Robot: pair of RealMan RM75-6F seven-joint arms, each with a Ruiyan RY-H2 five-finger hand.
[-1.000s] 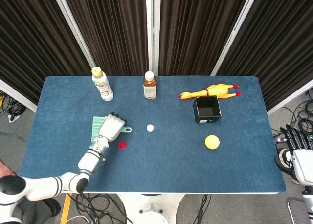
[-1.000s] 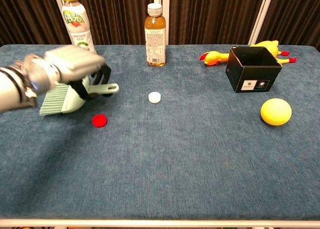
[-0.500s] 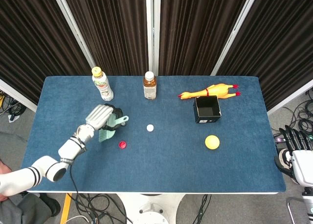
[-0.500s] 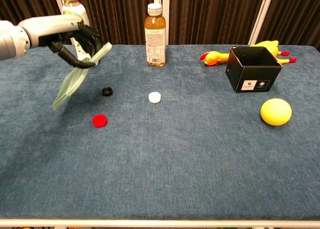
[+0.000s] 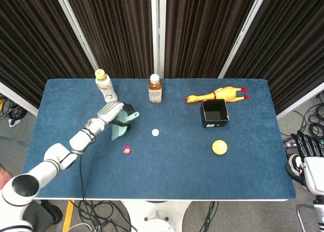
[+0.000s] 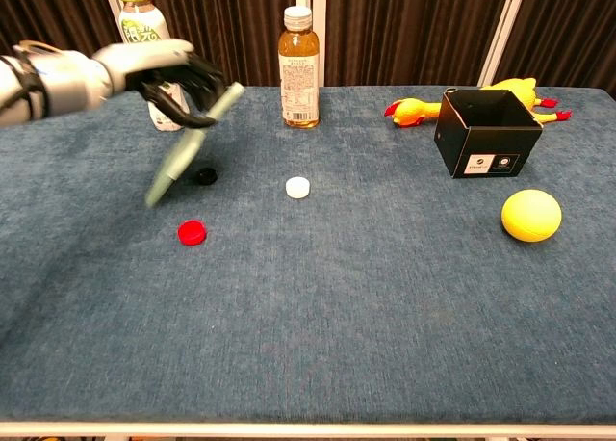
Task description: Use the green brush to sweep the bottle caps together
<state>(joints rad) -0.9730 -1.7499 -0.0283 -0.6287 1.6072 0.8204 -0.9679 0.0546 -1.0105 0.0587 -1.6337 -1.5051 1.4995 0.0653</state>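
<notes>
My left hand [image 5: 112,112] [image 6: 168,70] grips the green brush [image 5: 120,128] [image 6: 183,154] by its handle and holds it in the air, bristles hanging down and to the left. A black cap [image 6: 206,176] lies just under the brush; the head view hides it. The red cap [image 5: 126,150] [image 6: 192,232] lies nearer the front, below the bristles. Further right sits the white cap [image 5: 155,132] [image 6: 298,187]. My right hand [image 5: 309,148] hangs off the table's right side, holding nothing, fingers apart.
Two bottles stand at the back, a white-labelled one [image 5: 105,87] [image 6: 146,37] behind my left hand and an amber one [image 5: 155,89] [image 6: 299,69]. A rubber chicken [image 5: 216,95], a black box [image 5: 214,113] [image 6: 484,133] and a yellow ball [image 5: 219,147] [image 6: 531,215] occupy the right half.
My left hand lifted the brush off the table and carried it up and to the right, turning it edge-on. The black cap it covered has come into view.
</notes>
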